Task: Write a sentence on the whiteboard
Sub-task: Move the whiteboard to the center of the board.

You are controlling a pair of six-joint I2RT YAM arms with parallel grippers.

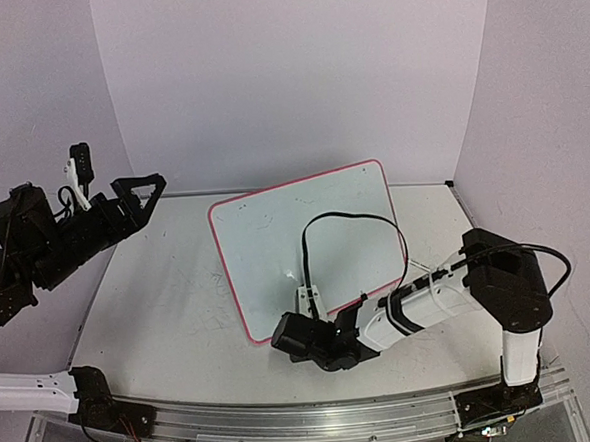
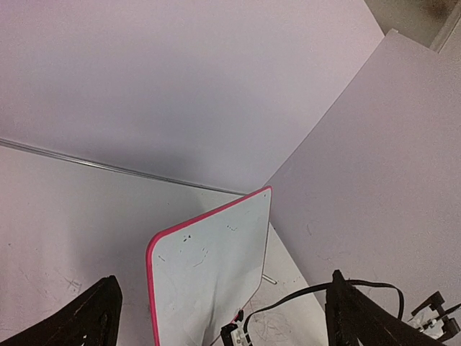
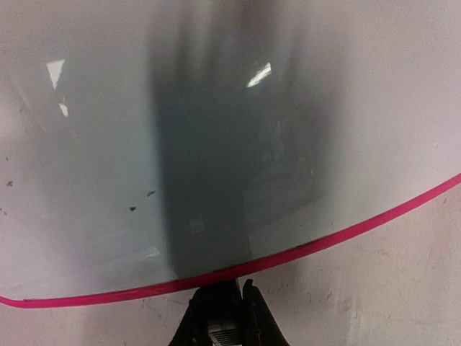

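Right gripper sits at the near rim of the large glossy white whiteboard with the thin red-pink edge. Its dark fingers are drawn together with only a thin seam between, tips just short of the rim. Whether anything is nipped between them cannot be told.

The whiteboard is on the scuffed white table, skewed, with its long near rim running up to the right. A few small dark specks are on its face. A thin black cable loops over the board's right half.

Left gripper is well left of the whiteboard, level with its far edge and raised off the table. Its fingers are spread wide, nothing between them.
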